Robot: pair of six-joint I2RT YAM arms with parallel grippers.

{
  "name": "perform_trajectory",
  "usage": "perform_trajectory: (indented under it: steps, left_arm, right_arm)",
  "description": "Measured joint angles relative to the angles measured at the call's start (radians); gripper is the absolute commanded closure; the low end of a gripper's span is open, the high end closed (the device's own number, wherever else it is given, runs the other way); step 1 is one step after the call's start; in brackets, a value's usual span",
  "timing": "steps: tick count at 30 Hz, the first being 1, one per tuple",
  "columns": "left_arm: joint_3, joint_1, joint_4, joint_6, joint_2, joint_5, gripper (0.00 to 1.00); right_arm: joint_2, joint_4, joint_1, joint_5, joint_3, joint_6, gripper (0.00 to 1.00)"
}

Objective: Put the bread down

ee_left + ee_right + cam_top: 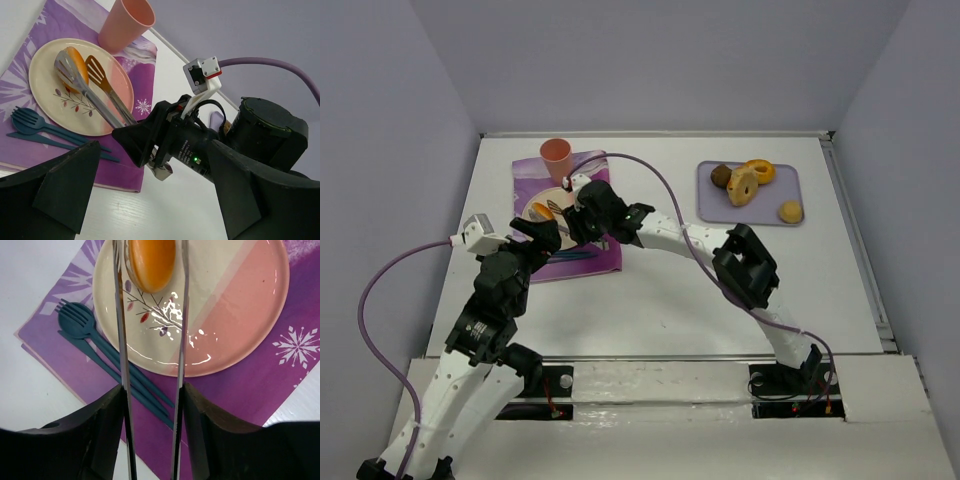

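Right gripper (152,395) pinches tongs (181,315); their tips straddle the bread (152,262), which sits on the plate (240,315), far left. Left gripper (150,195) spread, holding nothing, near side of the plate.

On the far left of the table (670,310) a placemat (595,262) bears a plate (240,305), the bread (152,262) on it between the tongs (182,340), cutlery (80,325) nearer, a cup (556,153) behind, and a tray (798,218) of pastries (752,182) far right.

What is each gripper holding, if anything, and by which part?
The right gripper is shut on the tongs, near their handle end; the tongs' tips sit either side of the bread on the plate. The left gripper holds nothing.
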Motion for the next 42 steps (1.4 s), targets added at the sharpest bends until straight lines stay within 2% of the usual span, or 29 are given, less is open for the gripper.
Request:
perform_trajectory:
  steps: [2, 7, 13, 20, 27, 31, 37, 42]
  left_arm:
    - [0.000, 0.000, 0.000, 0.000, -0.002, 0.000, 0.01]
    - [-0.001, 0.000, 0.000, 0.000, -0.002, 0.000, 0.01]
    - [-0.013, 0.000, -0.002, 0.000, -0.002, 0.002, 0.01]
    - [-0.013, 0.000, 0.000, 0.000, -0.002, 0.008, 0.01]
    - [-0.013, 0.000, 0.000, 0.000, -0.002, 0.012, 0.01]
    - [-0.013, 0.000, 0.001, 0.000, -0.002, 0.015, 0.01]
    - [-0.014, 0.000, 0.005, 0.000, -0.002, 0.019, 0.01]
    - [-0.015, 0.000, 0.008, 0.000, -0.002, 0.019, 0.01]
  right_arm:
    - [0.006, -0.013, 0.003, 0.015, 0.014, 0.003, 0.40]
    - [0.004, -0.017, 0.005, 0.032, 0.022, 0.003, 0.37]
    - [-0.031, -0.028, 0.005, 0.044, 0.001, 0.003, 0.41]
    - [-0.309, 0.032, 0.005, 0.142, -0.252, 0.023, 0.42]
    - [-0.650, 0.115, 0.001, 0.366, -0.551, 0.045, 0.41]
    - [-0.825, 0.071, -0.074, 0.439, -0.742, 0.131, 0.42]
    - [-0.971, -0.060, -0.325, 0.509, -0.947, 0.254, 0.41]
    - [-1.012, -0.153, -0.379, 0.540, -1.001, 0.276, 0.39]
